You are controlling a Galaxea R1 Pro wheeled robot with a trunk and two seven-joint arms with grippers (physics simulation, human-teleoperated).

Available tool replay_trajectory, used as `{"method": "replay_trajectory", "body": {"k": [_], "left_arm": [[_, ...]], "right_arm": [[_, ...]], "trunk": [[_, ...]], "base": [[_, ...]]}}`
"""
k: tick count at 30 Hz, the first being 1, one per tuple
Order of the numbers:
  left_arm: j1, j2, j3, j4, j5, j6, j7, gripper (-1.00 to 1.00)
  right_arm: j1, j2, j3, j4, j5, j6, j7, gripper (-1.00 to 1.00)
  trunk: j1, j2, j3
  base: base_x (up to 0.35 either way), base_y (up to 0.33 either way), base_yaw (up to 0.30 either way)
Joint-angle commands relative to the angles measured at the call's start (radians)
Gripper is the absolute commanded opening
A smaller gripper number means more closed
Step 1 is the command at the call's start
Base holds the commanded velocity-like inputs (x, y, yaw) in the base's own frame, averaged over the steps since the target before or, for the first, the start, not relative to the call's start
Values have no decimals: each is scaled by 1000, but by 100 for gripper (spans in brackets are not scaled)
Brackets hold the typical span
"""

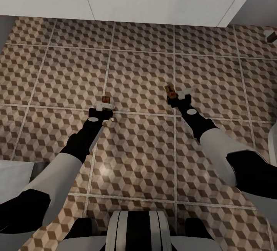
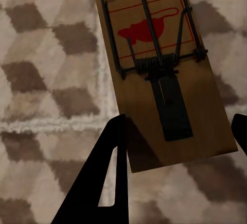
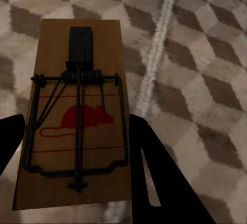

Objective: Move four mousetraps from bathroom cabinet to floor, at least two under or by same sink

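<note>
2 mousetraps: left fingers (image 1: 103,107) clamp one (image 1: 105,99), right fingers (image 1: 179,96) clamp other (image 1: 169,91), over bathroom floor (image 1: 138,70).

White upper arm shells, black forearms, pale wrist discs — left claw (image 1: 104,104), right claw (image 1: 179,93), black fingers (image 2: 103,183)

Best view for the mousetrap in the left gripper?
Left wrist view: the mousetrap appears large, with black wire spring and red mouse mark plain, its near end between the left gripper's dark fingers. In the head view it is only a small tan speck at the gripper tip. The right wrist view shows a different trap.
</note>
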Motion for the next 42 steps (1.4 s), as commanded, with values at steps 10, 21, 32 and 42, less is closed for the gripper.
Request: {"method": "replay_trajectory", "body": {"k": [10, 21, 32, 42], "left_arm": [[0, -1, -6, -5, -2, 5, 6, -100], [0, 0, -8, -6, -2, 4, 6, -100], [0, -1, -8, -3, -1, 4, 6, -100], [0, -1, -8, -3, -1, 4, 6, -100]], "right_arm": [[0, 16, 4, 72, 6, -85, -6, -100], [0, 16, 4, 74, 7, -92, -6, -100], [0, 15, 4, 74, 8, -92, -6, -100], [0, 14, 4, 74, 8, -91, -8, -100]], "trunk": [[0, 0, 0], [0, 0, 0], [0, 0, 0], [0, 0, 0]], "base": [[0, 0, 0], [28, 0, 0], [258, 0, 0], [261, 0, 0]]}}
